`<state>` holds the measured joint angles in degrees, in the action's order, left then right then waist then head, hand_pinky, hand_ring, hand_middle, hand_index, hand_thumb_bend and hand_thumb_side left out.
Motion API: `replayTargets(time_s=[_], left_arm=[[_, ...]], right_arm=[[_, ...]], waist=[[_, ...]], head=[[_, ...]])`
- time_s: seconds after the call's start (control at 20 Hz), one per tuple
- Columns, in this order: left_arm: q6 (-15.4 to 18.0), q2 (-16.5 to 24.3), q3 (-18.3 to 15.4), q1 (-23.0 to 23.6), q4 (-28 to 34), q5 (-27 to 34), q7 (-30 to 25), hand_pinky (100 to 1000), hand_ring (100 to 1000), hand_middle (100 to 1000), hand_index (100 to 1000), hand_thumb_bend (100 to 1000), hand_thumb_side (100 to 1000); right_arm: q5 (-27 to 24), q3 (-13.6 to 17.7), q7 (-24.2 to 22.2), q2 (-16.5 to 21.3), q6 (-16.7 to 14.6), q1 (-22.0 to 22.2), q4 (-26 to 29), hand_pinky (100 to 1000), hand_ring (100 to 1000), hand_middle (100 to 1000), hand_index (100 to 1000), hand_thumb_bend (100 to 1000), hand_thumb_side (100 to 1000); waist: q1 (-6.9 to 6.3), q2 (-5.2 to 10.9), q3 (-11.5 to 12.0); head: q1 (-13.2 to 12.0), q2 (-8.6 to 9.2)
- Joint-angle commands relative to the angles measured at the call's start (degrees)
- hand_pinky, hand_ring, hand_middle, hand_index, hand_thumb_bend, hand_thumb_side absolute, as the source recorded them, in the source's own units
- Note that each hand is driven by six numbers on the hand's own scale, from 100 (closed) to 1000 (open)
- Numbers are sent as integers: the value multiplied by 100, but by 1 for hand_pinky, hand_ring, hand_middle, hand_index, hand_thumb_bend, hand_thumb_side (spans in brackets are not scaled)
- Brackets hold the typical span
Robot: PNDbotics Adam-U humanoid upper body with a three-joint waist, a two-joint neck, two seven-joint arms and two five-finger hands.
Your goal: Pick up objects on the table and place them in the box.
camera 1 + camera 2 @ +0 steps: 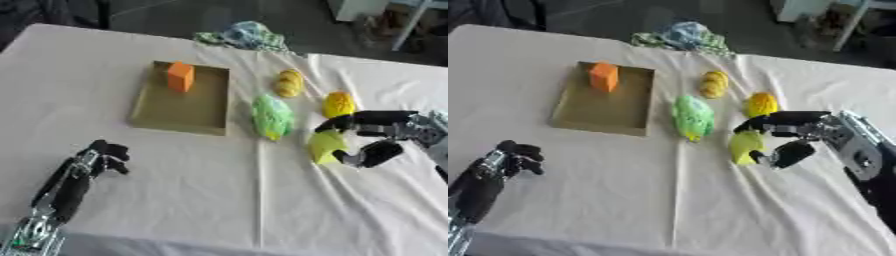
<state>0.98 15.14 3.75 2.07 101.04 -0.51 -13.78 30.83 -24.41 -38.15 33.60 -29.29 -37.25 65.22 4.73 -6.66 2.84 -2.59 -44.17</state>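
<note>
In the left eye view, a table covered by a white cloth (175,200) is seen from above. A shallow tan box (182,102) lies on the cloth toward the far left, and an orange block (180,76) stands upright inside it near its far edge. Just right of the box a green object (272,117) lies on the cloth. Farther back a small yellow lumpy object (290,82) is seen, and to its right a rounder yellow object (338,104). A bundle of pale blue and green material (249,35) rests at the far edge of the table. The right hand (372,134) comes in from the right, with its fingers and thumb spread open around a yellow-green object (325,146) resting on the cloth, well apart from the box. The left hand (103,156) is shown near the lower left with its fingers open and nothing in them.

In the right eye view, the same layout is shown. The yellow-green object is seen between the upper fingers (776,120) and the thumb below. The rounder yellow object lies just behind those fingers; whether it is touched cannot be told. The left hand sits at the left edge, open.
</note>
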Motion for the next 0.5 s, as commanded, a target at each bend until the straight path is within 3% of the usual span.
replayTargets(time_s=[0.05,0.15,0.5], left_arm=[[3,93,-23,-33,72,-14,19,796,554,592,726,100,1000],[4,92,-24,-34,73,-14,20,796,554,592,726,100,1000],[4,88,-24,-33,69,-13,18,796,554,592,726,100,1000]], right_arm=[[111,58,-1013,163,-1060,-70,-23,846,923,934,1000,103,405],[172,69,-995,140,-1063,-79,-72,846,921,932,1000,100,353],[414,123,-888,11,-1091,-133,-269,840,903,914,1000,100,307]], waist=[[51,105,-5],[48,103,-5],[43,101,-5]], head=[[19,6],[22,6],[29,6]])
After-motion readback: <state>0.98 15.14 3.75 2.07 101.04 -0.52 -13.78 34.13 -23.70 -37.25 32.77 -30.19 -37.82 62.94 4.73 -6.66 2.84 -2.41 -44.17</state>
